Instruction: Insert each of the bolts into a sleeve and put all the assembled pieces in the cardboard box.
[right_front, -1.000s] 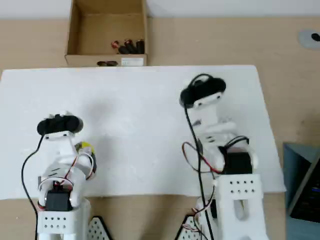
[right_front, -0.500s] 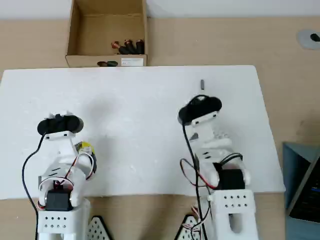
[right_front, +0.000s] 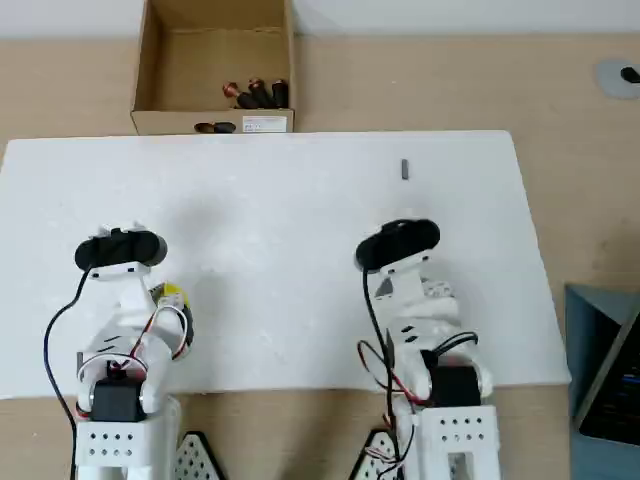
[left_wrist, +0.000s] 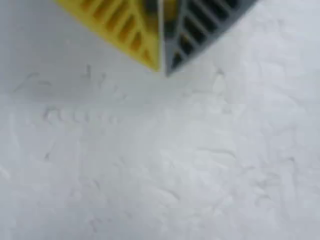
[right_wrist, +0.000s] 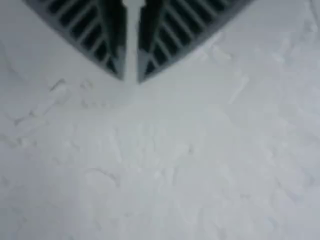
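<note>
The cardboard box (right_front: 145, 70) stands beyond the far left edge of the white mat (right_front: 260, 260). Several dark assembled pieces (right_front: 256, 93) lie inside it by the near wall. A small dark bolt (right_front: 405, 169) lies alone on the mat at the far right. My left arm (right_front: 120, 250) is folded back near the front edge; its gripper (left_wrist: 162, 70), yellow and grey fingers touching, is shut and empty just above the mat. My right arm (right_front: 398, 245) is folded back too, well short of the bolt. Its gripper (right_wrist: 132, 77) is shut with a thin slit, holding nothing.
A dark mark (right_front: 213, 127) shows on the box's outer near wall beside a label. A grey device (right_front: 605, 370) sits off the mat at the right edge. A round grey disc (right_front: 620, 76) lies at the far right on the wooden table.
My right arm has drawn back from the far right of the mat toward the front edge, uncovering the small bolt. The left arm has not moved.
</note>
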